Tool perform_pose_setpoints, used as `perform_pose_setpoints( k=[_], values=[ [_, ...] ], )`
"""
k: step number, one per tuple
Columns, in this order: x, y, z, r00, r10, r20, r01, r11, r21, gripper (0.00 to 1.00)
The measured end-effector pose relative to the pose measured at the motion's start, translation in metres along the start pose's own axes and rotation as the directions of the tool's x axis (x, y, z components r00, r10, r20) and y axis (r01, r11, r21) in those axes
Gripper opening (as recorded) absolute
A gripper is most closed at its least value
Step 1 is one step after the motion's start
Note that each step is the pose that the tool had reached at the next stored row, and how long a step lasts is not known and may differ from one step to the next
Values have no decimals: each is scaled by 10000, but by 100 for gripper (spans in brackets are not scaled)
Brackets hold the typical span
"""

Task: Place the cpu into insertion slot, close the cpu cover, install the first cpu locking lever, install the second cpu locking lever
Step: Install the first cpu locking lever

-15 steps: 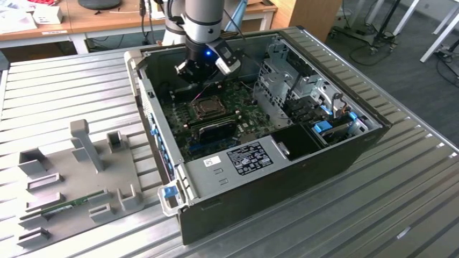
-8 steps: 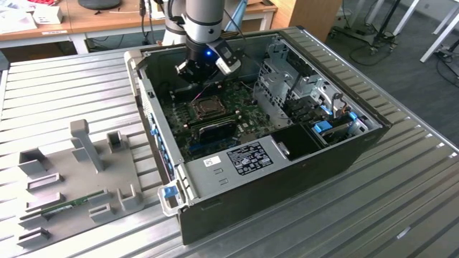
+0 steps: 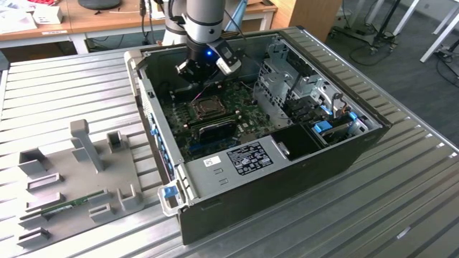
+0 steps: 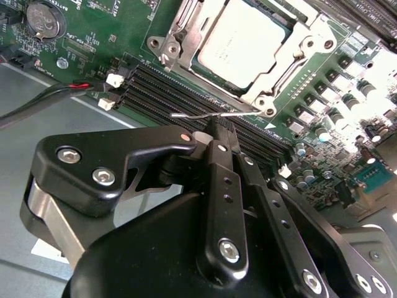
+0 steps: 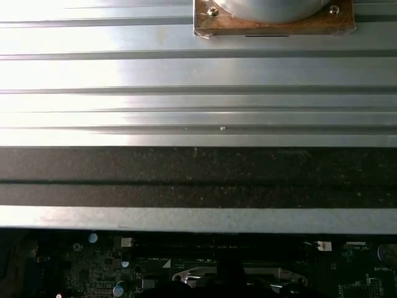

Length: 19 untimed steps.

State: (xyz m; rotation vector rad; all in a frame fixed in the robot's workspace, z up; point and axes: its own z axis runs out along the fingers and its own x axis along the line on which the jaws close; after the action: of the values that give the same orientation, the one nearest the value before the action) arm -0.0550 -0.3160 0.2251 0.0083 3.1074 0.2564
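Sitting in insertion slot (image 4: 162,46) — cpu (image 4: 248,43), cpu cover (image 4: 280,73) closed over it.

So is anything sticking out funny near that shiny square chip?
Yes. A thin wire locking lever sticks out loose beside the insertion slot, right at the gripper, and does not look tucked down. The cpu itself lies flat and straight.

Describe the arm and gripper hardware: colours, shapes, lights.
The arm is a grey metal tube ending in a black wrist with a blue light and a pale grey box at its side. The gripper is matte black: rounded knuckle housings, flat jointed links with small holes, silver screw heads and a bare steel bracket.
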Motion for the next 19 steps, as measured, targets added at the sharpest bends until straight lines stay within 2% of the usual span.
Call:
perform_pose_setpoints(
  k=[8,19],
  values=[
    [-22,-1,7,10000,1,-1,-1,10000,-1,10],
    [-41,-10,58,10000,1,0,-1,10000,-2,10]
  ],
)
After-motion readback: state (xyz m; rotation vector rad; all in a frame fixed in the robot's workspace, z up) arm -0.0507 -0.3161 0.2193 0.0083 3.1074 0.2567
